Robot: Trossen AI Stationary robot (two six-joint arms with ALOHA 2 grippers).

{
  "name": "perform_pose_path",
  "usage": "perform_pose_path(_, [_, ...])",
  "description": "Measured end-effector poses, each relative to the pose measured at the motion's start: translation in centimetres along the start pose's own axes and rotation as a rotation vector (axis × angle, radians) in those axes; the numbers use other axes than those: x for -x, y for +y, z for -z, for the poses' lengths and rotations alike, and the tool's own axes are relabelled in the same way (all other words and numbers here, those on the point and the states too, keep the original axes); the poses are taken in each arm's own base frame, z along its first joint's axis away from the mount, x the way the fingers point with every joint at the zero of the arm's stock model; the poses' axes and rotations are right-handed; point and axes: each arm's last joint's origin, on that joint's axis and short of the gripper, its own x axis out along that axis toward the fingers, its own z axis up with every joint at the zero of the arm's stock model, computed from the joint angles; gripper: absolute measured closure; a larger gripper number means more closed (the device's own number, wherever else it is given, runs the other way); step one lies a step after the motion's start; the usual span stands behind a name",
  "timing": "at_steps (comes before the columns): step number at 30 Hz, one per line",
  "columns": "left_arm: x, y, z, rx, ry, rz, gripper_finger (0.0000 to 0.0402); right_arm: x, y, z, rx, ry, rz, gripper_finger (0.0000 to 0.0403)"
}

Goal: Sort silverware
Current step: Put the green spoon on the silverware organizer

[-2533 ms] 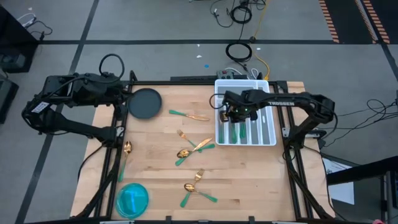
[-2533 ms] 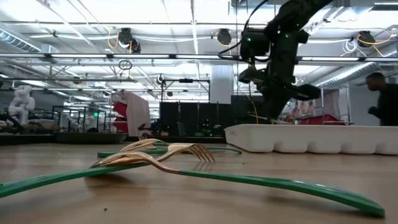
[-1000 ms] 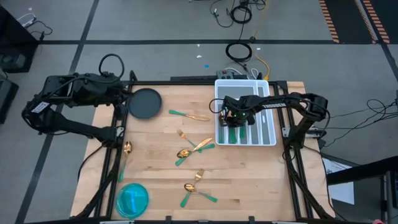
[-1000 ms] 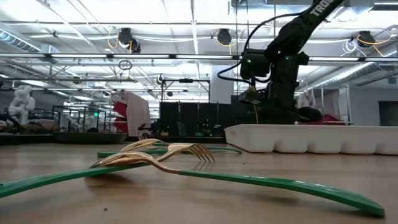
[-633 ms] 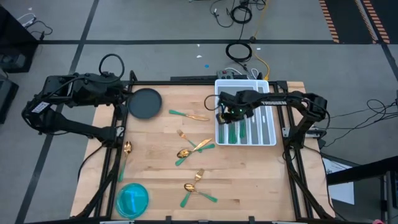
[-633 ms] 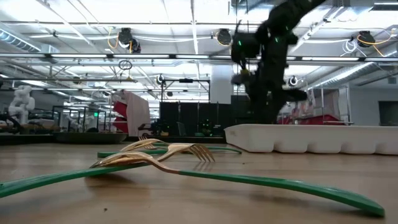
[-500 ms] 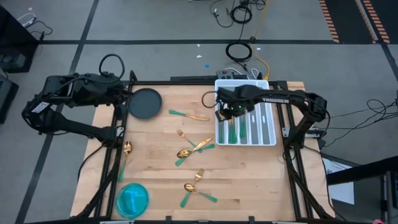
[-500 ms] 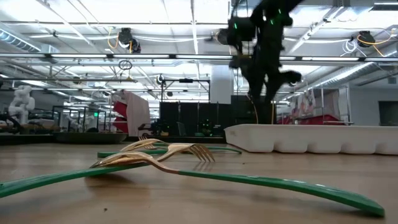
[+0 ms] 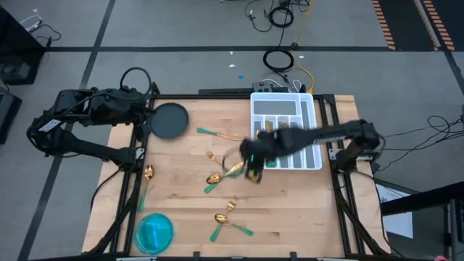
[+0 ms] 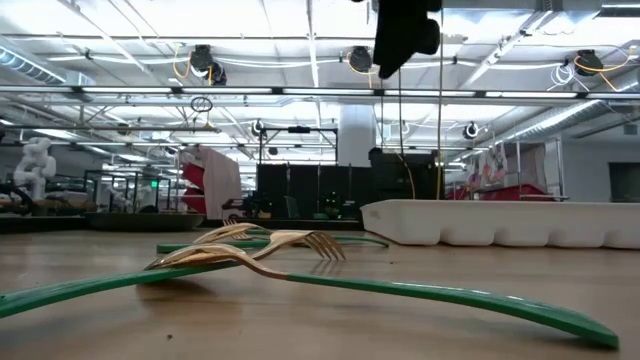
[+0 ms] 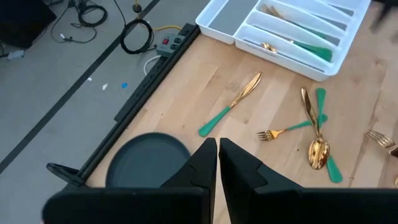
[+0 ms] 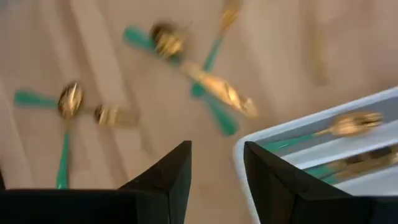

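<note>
- R pincer up over the bench, just beside the white tray's near-left corner, above the middle cluster of silverware; fingers apart w/ a clear gap, nothing betw them.
- L pincer parked at the far-left bench corner, by the dark round plate; fingers together, empty.
- Tray: a few green-handled pcs lie in the long slots; far crosswise slot looks bare.
- Loose on bench: knife near plate; fork, spoon & knife crossing mid-bench; spoon + fork pair toward the near edge; one spoon at the left edge, partly on the frame rail.
- Blue dish at near-left corner.
- Low view: a fork and a spoon crossed in the foreground, green handles flat on the wood.
</note>
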Motion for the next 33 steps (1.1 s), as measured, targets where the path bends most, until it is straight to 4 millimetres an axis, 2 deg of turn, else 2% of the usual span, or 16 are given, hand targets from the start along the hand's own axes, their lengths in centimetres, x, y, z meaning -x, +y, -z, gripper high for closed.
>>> perform_pose_path(5, [0.0,-0.1,-0.3,-0.004,-0.033,0.008,0.0373,-4.8,4.6,1.5,0.056,0.081,-0.013,0.0265])
perform_pose_path(10, [0.0,-0.1,-0.5,-0.012,-0.047,0.011,0.0373,-9.0,8.3,2.2,0.041,0.118,-0.140,0.0265])
perform_pose_path(17, [0.0,-0.1,-0.5,-0.035,-0.046,0.011,0.0373,-10.4,12.1,2.1,0.093,0.119,-0.246,0.0265])
perform_pose_path(22, [-0.1,-0.2,-0.6,-0.013,-0.042,0.011,0.0373,-12.6,14.3,3.4,0.151,0.164,-0.273,0.0265])
perform_pose_path(29, [-0.3,-0.3,-0.7,0.039,-0.038,0.011,0.0373,-15.0,15.9,4.7,0.138,0.159,-0.260,0.0266])
perform_pose_path(33, [-0.3,-0.3,-0.6,0.045,-0.039,0.011,0.0373,-16.0,16.4,4.9,0.079,0.139,-0.260,0.0266])
